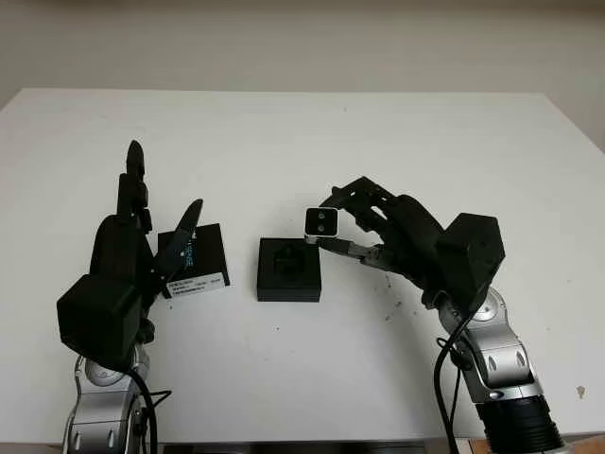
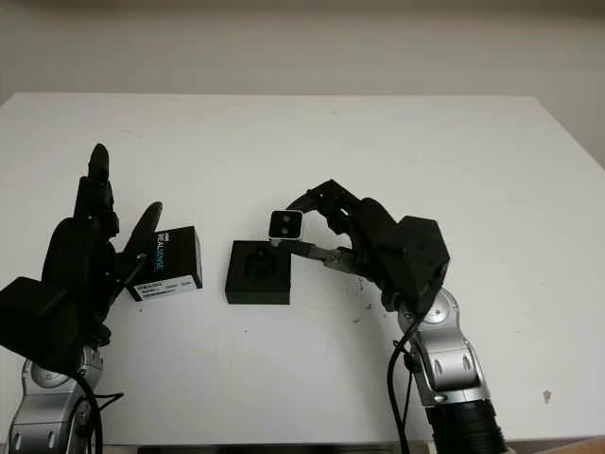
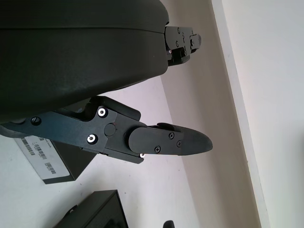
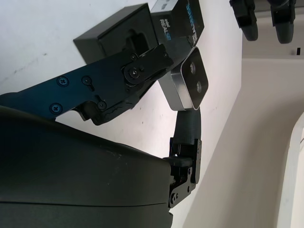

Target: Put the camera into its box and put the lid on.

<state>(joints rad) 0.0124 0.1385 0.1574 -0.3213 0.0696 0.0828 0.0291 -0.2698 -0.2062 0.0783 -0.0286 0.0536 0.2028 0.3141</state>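
A: What sits on the white counter?
B: Mid-frame, the open black box; its lid lies left of it.

A: And the robot hands?
B: The left robot hand, released, is over the lid. The right robot hand pinches the small silver camera just above the box's upper right corner.

The small silver rounded-rectangle camera hangs lens-forward above the open black square box, at its 1 o'clock corner. The black labelled lid lies at the box's 9 o'clock.
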